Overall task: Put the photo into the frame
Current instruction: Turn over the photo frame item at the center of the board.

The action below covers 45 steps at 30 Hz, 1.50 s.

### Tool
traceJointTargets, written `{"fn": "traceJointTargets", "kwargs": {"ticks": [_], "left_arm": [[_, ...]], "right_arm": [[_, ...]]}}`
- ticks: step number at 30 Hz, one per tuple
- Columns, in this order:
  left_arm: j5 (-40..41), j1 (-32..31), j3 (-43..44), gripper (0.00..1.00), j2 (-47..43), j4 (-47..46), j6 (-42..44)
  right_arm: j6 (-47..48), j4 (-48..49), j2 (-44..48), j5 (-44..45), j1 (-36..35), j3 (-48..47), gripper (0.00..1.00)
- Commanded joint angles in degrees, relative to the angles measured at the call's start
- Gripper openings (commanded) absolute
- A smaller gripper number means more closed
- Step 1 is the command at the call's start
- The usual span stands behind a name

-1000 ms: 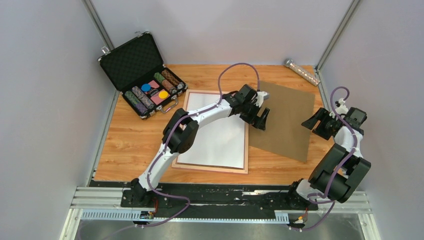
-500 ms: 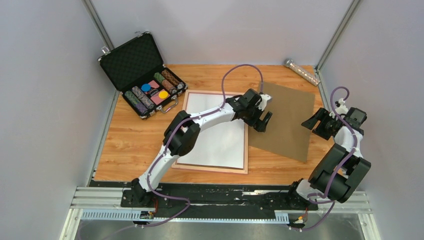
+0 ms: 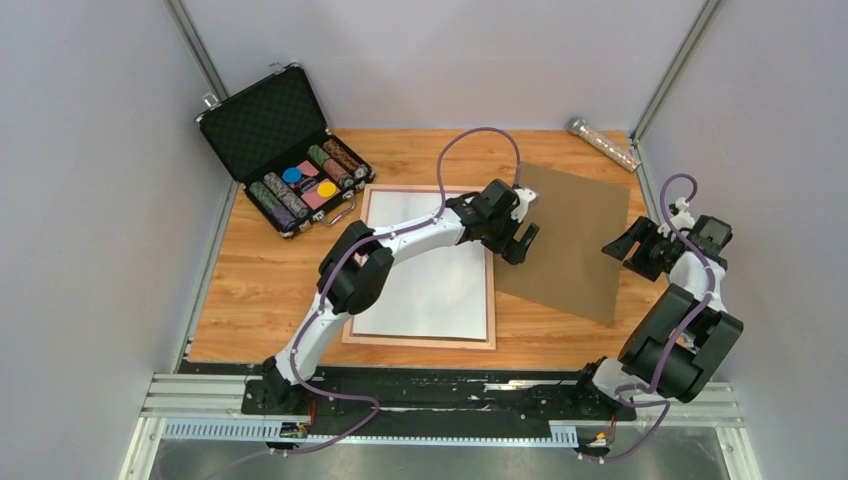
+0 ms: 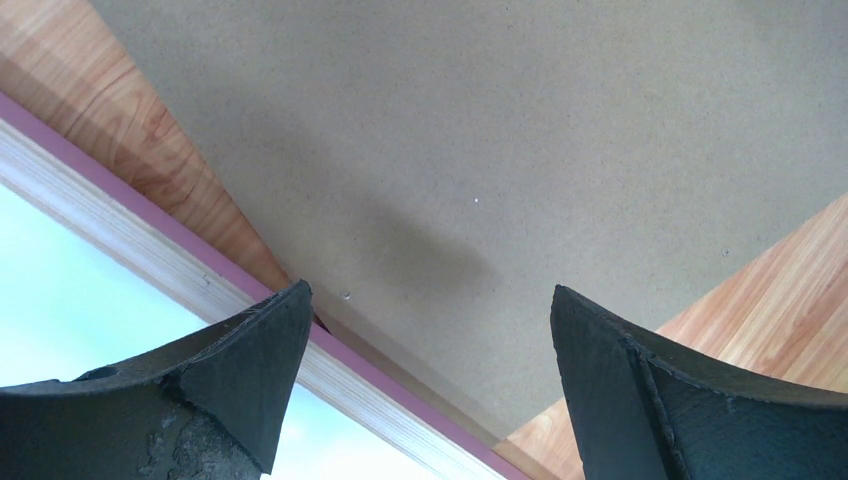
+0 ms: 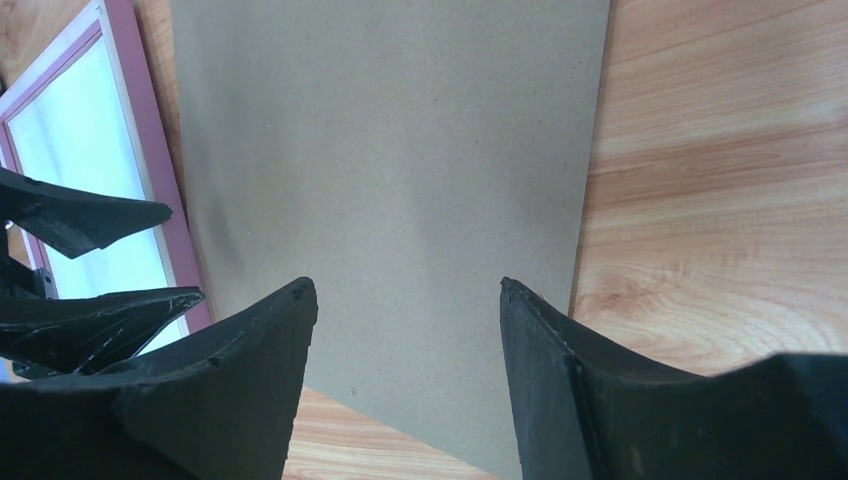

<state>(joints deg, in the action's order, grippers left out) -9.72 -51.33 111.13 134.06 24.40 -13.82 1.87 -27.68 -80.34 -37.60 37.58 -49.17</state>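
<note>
The frame (image 3: pixel 367 260) lies flat on the wooden table, pink rim outside and light wood rail (image 4: pixel 130 235) inside. A white sheet (image 3: pixel 440 285) fills its opening; no print shows on it, so I cannot tell whether it is the photo. A plain brown board (image 3: pixel 565 235) lies askew to the right, its left edge by the frame's right rail (image 5: pixel 150 130). My left gripper (image 3: pixel 520 240) hovers open and empty over that seam (image 4: pixel 430 292). My right gripper (image 3: pixel 622 243) is open and empty over the board's right side (image 5: pixel 405 285).
An open black case (image 3: pixel 262 120) with poker chips stands at the back left. A silvery tube (image 3: pixel 603 143) lies at the back right corner. Grey walls close in the table on three sides. Bare wood (image 5: pixel 720 150) shows right of the board.
My left wrist has drawn a little back and to the left, from over the board toward the frame's right rail. The right arm has not moved.
</note>
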Motion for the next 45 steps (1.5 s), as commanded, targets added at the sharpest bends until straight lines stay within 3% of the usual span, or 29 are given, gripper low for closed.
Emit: {"fn": "traceJointTargets", "kwargs": {"ticks": [1,10,16,26,45], "left_arm": [[5.74,1.78,-2.62,0.98,-3.06,5.77,-0.21],[3.97,1.63,3.77,0.98,1.68,6.72,-0.57],[9.03,1.51,12.47,0.99,7.06,9.3,0.96],[10.15,1.57,22.51,0.99,14.89,11.25,2.67],[15.12,0.59,19.27,1.0,16.6,10.89,-6.74]], "right_arm": [[1.21,-0.14,-0.43,-1.5,0.38,-0.97,0.66],[1.55,-0.19,-2.16,1.27,-0.11,-2.1,0.65],[1.72,-0.6,-2.59,1.19,-0.49,-2.6,0.65],[1.87,-1.11,-2.69,0.0,-0.49,-2.31,0.65],[1.56,-1.34,-2.99,-1.76,-0.49,-2.07,0.65]]}}
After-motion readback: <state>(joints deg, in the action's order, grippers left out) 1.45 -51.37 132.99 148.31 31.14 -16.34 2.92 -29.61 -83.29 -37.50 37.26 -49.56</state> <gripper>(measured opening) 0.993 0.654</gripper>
